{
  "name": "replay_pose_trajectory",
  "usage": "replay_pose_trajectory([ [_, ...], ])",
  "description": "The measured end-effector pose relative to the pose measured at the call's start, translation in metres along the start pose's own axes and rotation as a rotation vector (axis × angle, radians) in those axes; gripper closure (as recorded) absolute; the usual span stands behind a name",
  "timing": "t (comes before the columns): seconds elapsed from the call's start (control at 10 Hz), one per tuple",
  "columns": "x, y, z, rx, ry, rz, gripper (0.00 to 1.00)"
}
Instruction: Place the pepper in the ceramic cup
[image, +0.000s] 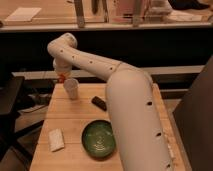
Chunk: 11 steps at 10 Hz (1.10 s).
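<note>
The ceramic cup (71, 88) is a small pale tapered cup standing upright on the far left part of the wooden table (75, 112). My gripper (61, 76) hangs from the white arm just above and to the left of the cup's rim. A small red-orange pepper (61, 77) shows at the gripper's tip, beside the cup's upper left edge and above the table.
A wide dark-green bowl (99, 138) sits near the table's front middle. A black oblong object (99, 103) lies right of the cup. A white sponge-like block (56, 139) lies at the front left. My white arm (130, 115) covers the table's right side.
</note>
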Motion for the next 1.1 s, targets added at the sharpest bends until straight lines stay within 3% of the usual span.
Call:
replay_pose_trajectory([
  [0.2,0.004,0.009,0.001,-0.001,-0.002,0.000,1.00],
  [0.5,-0.003,-0.002,0.011,0.000,-0.006,0.012,1.00],
  [0.8,0.005,0.012,0.011,-0.004,0.005,0.031,1.00],
  [1.1,0.000,0.008,0.017,-0.001,0.002,0.050,1.00],
])
